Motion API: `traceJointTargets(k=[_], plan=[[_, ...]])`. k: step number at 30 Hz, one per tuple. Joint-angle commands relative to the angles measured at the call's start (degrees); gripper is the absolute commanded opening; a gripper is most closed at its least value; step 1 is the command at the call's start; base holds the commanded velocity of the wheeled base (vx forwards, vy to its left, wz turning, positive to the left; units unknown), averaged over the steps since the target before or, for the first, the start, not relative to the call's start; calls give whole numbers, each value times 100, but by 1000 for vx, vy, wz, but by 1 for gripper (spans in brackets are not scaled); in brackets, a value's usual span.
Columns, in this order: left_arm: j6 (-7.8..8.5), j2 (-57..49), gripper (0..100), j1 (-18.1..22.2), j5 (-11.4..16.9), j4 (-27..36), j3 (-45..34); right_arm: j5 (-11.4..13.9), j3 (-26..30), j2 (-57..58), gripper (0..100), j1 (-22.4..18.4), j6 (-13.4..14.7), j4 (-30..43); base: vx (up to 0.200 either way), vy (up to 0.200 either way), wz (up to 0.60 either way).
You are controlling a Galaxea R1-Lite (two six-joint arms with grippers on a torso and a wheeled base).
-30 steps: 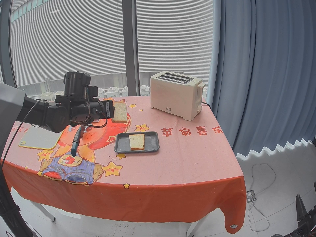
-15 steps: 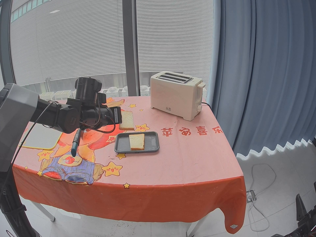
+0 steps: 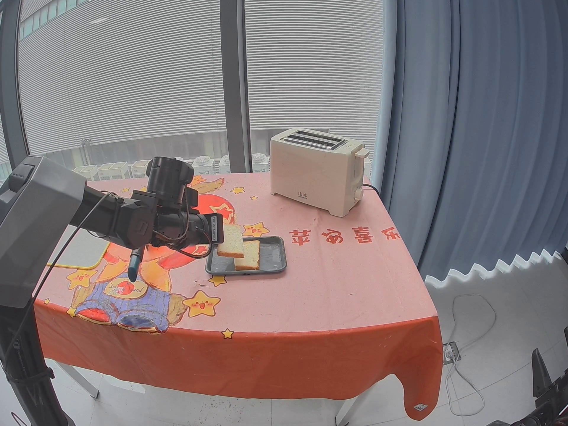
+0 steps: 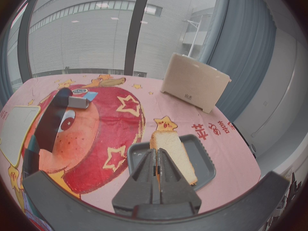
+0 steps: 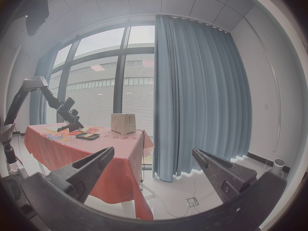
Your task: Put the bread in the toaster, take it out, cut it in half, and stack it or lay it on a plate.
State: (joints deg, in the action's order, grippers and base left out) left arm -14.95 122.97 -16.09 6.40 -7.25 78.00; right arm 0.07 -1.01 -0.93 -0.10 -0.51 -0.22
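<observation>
Head view.
- Left gripper [image 3: 220, 238]: over the middle of the table [image 3: 331, 303], fingers clamped on the left edge of the held half [image 3: 232, 241].
- Held half: on edge, broad face toward the front edge, long axis near upright with a slight lean. Placed above the left end of the tray [image 3: 276, 260]. Contact with the flat half [image 3: 251, 256]: cannot tell.
- Flat half: lying in the middle of the tray, long axis from front edge to far edge.
- Toaster [image 3: 313, 170]: at the far right corner, slots up, long axis along the far edge.
- Knife [image 3: 135, 260]: left of the tray, handle toward the front edge.
- Board [image 3: 74, 249]: at the left edge, partly behind the arm.

Left wrist view.
- Left gripper [image 4: 157, 159]: fingers [image 4: 146, 169] pressed together on the near end of the held half [image 4: 171, 148].
- Held half: long axis pointing away from the gripper, over the tray [image 4: 205, 164]. Flat half not separable from it here.
- Toaster [image 4: 195, 85]: beyond the tray, by the curtain [image 4: 243, 48].
- Knife [image 4: 51, 121] and board [image 4: 16, 129]: well apart from the tray.

Right wrist view.
- Right gripper [image 5: 152, 164]: fingers wide apart, holding nothing, well away from the table [image 5: 106, 164], out over the floor.
- Toaster [image 5: 123, 123] and tray [image 5: 87, 136]: small on the far table.
</observation>
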Motion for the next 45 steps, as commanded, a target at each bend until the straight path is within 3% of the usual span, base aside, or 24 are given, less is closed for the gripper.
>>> traceJointTargets(k=[1, 45], plan=[[-8, 52, 0, -26, 10, 13, -4, 1, 101, 84, 100, 1, -2, -4, 0, 0, 0], [-35, 263, 0, -166, 19, 5, 67, 1, 101, 84, 100, 1, -2, -4, 0, 0, 0]])
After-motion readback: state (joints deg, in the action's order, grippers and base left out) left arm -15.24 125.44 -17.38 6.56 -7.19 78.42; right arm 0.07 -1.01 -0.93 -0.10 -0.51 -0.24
